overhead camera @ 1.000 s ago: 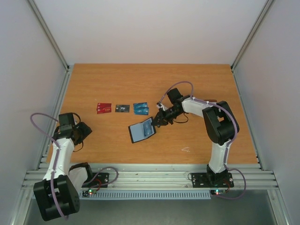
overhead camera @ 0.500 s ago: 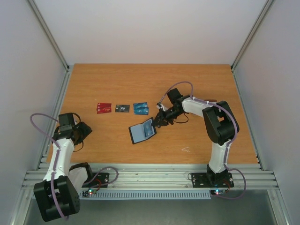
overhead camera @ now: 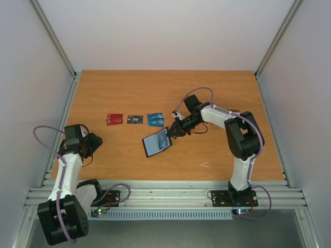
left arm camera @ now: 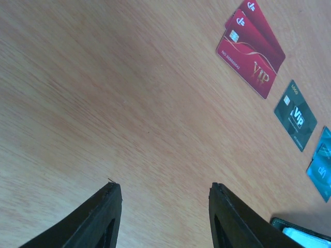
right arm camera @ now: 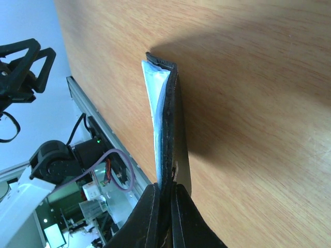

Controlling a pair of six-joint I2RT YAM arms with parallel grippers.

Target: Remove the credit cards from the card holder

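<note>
The card holder (overhead camera: 153, 145) lies open at mid-table, black outside and pale blue-grey inside, with a blue credit card (overhead camera: 162, 140) in its pocket. My right gripper (overhead camera: 175, 133) is shut on the holder's right edge. In the right wrist view the holder (right arm camera: 171, 113) shows edge-on, tilted up off the wood and pinched between the closed fingertips (right arm camera: 166, 187). Two dark red cards (overhead camera: 115, 119), a black card (overhead camera: 135, 119) and blue cards (overhead camera: 155, 120) lie in a row behind it. My left gripper (overhead camera: 93, 144) is open and empty (left arm camera: 163, 188) over bare wood at the left.
The left wrist view shows the red cards (left arm camera: 252, 49), the dark card (left arm camera: 296, 115), a blue card (left arm camera: 321, 166) and a corner of the holder (left arm camera: 299, 234). Metal rails run along the near edge (overhead camera: 165, 194), and white walls close in the sides.
The right gripper has risen very slightly while keeping its grip on the holder's edge. The left arm has moved very slightly and the row of cards has not moved.
</note>
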